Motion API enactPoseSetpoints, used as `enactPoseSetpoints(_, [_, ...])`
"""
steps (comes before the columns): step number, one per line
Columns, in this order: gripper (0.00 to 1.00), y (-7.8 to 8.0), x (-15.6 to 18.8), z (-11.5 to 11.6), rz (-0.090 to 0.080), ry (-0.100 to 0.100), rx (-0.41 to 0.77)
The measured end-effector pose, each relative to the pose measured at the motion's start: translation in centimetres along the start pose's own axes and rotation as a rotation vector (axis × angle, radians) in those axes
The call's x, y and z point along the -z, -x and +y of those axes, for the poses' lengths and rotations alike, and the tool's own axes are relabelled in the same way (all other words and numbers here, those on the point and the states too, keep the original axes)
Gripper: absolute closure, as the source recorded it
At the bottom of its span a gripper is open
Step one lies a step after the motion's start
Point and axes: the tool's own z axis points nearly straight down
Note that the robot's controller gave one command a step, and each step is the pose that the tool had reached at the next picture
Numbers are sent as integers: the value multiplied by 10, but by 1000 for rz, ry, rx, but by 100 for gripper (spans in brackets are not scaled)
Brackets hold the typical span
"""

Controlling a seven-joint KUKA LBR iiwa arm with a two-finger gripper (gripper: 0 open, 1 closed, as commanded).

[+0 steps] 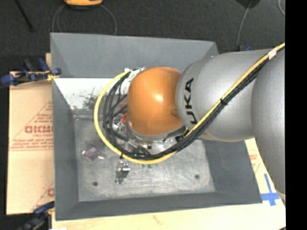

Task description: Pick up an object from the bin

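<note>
My gripper (123, 172) pokes out below the arm's wrist as a small silver and dark metal piece, low over the front left of the bin floor. A small clear, purplish crumpled thing (91, 153) lies on the floor just to its upper left, apart from it. I see nothing held in the gripper.
The arm with its orange cover and looped cables hides the bin's middle and back right. Dark specks are scattered on the sloping back left wall (82, 98). Bare floor lies to the front and right of the gripper.
</note>
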Motion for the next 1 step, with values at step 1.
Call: enactPoseSetpoints(1, [0, 16, -72, -161, -4, -4, 93])
